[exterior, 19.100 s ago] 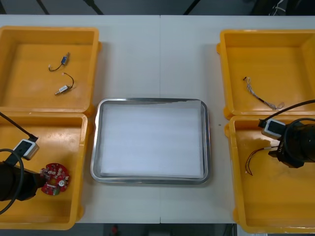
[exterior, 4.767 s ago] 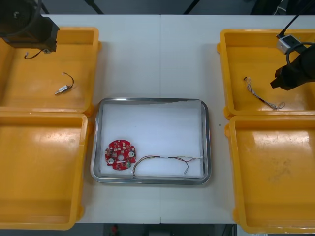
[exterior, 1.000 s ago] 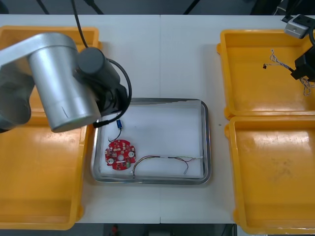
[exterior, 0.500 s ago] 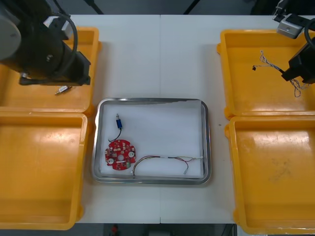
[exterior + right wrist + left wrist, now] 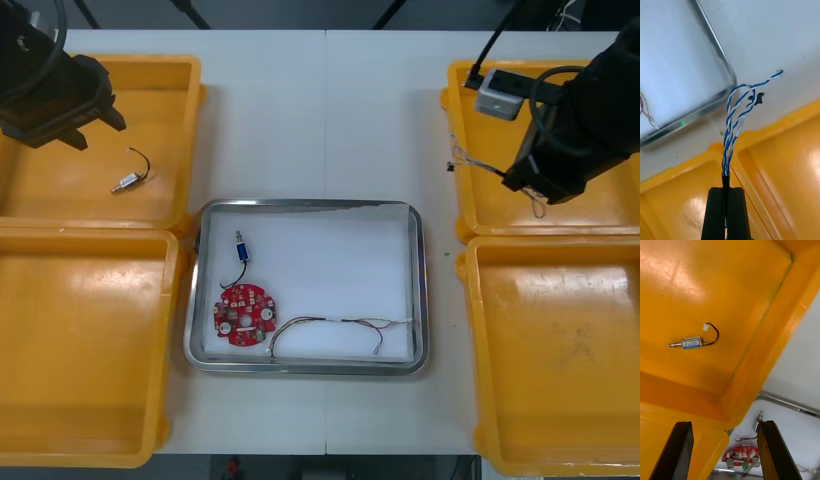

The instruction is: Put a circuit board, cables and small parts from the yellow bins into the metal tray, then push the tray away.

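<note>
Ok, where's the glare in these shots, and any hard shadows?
Right wrist view: bright patches on the yellow bin floor beside the right gripper, shut on the twisted blue and white cable. Left wrist view: broad sheen on the far left bin beyond the small metal part, left gripper open. Front view: the metal tray rim glints; shadows are soft.

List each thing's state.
tray: on the table, loaded.
circuit board: flat in tray.
red and yellow cable: loose in tray.
tray's small part: beside the board.
other small part: in far left bin.
blue and white cable: held aloft.
right hand: shut on that cable.
left hand: open, above that bin.
</note>
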`<control>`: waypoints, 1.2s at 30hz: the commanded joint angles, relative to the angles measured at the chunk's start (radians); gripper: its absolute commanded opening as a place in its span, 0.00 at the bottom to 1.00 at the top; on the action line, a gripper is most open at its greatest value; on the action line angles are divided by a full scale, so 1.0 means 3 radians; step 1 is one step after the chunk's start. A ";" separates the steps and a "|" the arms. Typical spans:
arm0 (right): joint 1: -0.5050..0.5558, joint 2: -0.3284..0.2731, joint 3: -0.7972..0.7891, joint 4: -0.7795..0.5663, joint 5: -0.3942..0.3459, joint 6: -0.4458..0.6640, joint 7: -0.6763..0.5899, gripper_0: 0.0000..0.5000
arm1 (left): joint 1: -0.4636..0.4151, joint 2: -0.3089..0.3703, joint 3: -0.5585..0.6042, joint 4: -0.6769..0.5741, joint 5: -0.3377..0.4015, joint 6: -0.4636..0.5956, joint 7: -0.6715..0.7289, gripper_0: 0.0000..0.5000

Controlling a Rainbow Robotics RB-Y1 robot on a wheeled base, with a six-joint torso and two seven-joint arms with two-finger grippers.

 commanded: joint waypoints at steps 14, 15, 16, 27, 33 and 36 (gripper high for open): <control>-0.0650 0.0266 0.1573 -0.0010 -0.0186 -0.1152 0.0173 0.00 | -0.0237 0.0206 -0.0080 0.0771 -0.0103 -0.0225 0.2500 1.00; -0.0665 0.0286 0.1645 0.0021 -0.0161 -0.1244 0.0266 0.00 | -0.0257 0.0206 -0.0156 0.0782 -0.0119 -0.0250 0.2644 1.00; -0.0665 0.0297 0.1686 0.0031 -0.0146 -0.1279 0.0312 0.00 | -0.0268 0.0206 -0.0197 0.0792 -0.0124 -0.0255 0.2705 1.00; -0.0685 0.0450 0.2095 0.0389 -0.0048 -0.1509 0.0910 0.00 | -0.0319 0.0038 -0.0622 0.1047 -0.0257 -0.0685 0.3487 1.00; -0.0685 0.0583 0.2172 0.0624 0.0079 -0.1499 0.0920 0.00 | -0.0390 -0.0090 -0.0826 0.1211 -0.0303 -0.0859 0.3743 1.00; -0.0685 0.0660 0.2182 0.0731 0.0146 -0.1499 0.0935 0.00 | -0.0396 -0.0162 -0.0831 0.1257 -0.0298 -0.0895 0.3753 1.00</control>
